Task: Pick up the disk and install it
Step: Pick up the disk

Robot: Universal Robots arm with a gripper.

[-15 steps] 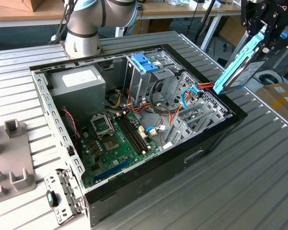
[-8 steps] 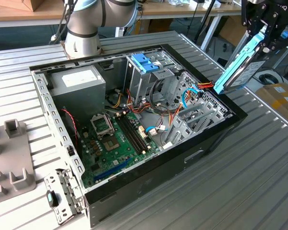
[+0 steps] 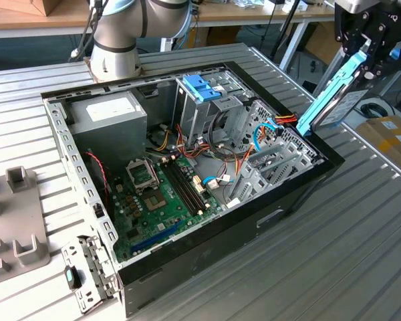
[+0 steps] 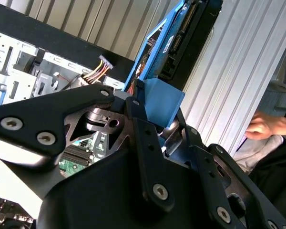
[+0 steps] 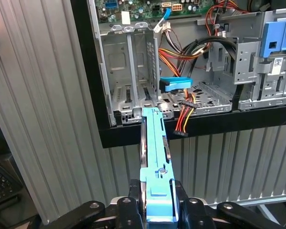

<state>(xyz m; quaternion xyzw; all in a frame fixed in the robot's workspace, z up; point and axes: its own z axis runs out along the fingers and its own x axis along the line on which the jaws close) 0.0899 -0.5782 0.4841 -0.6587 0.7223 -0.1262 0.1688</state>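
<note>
My gripper [image 3: 373, 55] is shut on the disk [image 3: 335, 101], a flat drive in a blue plastic frame. It holds the disk tilted on edge in the air, just past the open computer case [image 3: 301, 194] on the exterior view's right. The first wrist view looks along the disk's blue edge [image 5: 152, 152], clamped between my black fingers [image 5: 188, 207], toward an empty metal drive bay [image 5: 128, 71] inside the case. In the second wrist view the disk [image 4: 181, 38] sticks out beyond the gripper [image 4: 152, 119].
Inside the case are a motherboard [image 3: 167, 194], a grey power supply [image 3: 107, 117], a drive cage with a blue latch [image 3: 202, 87] and loose cables [image 5: 181, 114]. A grey fixture [image 3: 13, 221] lies at the exterior view's left. A person's hand [image 4: 262, 126] rests nearby.
</note>
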